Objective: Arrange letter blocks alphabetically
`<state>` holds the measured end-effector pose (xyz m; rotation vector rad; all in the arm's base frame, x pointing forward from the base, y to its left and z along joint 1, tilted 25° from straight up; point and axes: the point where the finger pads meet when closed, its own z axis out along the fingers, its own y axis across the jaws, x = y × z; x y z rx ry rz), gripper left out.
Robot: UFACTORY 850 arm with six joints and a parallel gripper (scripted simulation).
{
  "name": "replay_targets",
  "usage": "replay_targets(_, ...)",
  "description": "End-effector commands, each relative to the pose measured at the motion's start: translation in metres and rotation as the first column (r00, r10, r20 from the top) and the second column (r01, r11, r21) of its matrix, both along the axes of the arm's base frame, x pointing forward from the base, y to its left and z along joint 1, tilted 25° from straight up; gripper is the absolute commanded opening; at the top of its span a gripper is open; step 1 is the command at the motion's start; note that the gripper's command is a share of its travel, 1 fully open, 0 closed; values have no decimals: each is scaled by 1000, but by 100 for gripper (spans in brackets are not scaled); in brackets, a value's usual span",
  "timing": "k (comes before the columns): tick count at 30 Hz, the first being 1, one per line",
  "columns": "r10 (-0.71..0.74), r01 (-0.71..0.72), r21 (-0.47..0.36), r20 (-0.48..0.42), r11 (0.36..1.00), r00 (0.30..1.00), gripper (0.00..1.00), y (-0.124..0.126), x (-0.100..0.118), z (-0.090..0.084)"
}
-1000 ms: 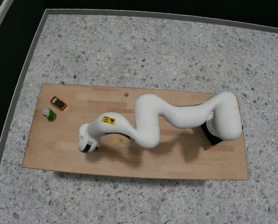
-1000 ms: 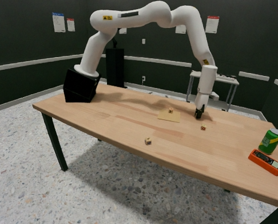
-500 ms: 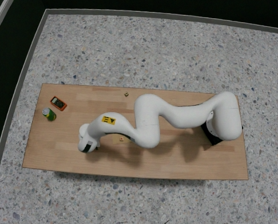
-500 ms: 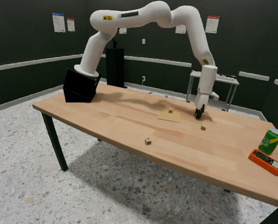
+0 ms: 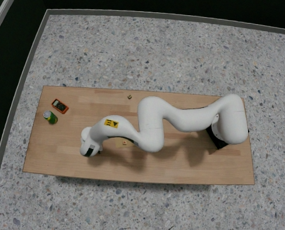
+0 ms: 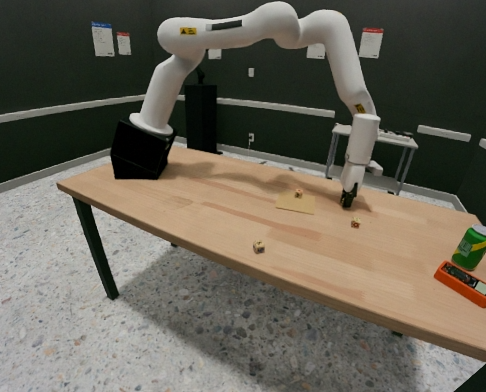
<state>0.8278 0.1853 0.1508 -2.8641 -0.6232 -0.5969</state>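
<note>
A tan mat [image 6: 296,203] lies mid-table and also shows in the overhead view [image 5: 122,143]. One small block [image 6: 298,192] [image 5: 124,143] sits on it near its far edge. A second block [image 6: 355,222] lies on the wood to the right of the mat. A third block [image 6: 258,246] lies near the table's front edge, also seen from above [image 5: 129,96]. My gripper [image 6: 347,201] points straight down with its fingertips at the table top, just right of the mat. It is shut on a fourth block, which the dark fingers mostly hide. From above, the wrist [image 5: 90,149] covers the gripper.
A green can [image 6: 472,246] and an orange meter [image 6: 464,283] stand at the table's right end, also seen from above [image 5: 50,117] [image 5: 60,105]. The arm's black base [image 6: 138,150] sits at the far left corner.
</note>
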Motion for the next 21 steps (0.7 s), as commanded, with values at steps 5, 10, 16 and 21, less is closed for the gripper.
replay_targets(5,0,0,0,2,1000,1000,23,-1,0,4)
replay_targets(10,0,0,0,2,1000,1000,23,-6,-8,25)
replay_targets(16,0,0,0,2,1000,1000,23,-13,-19,52)
replay_targets(21,0,0,0,2,1000,1000,23,-20,-30,82)
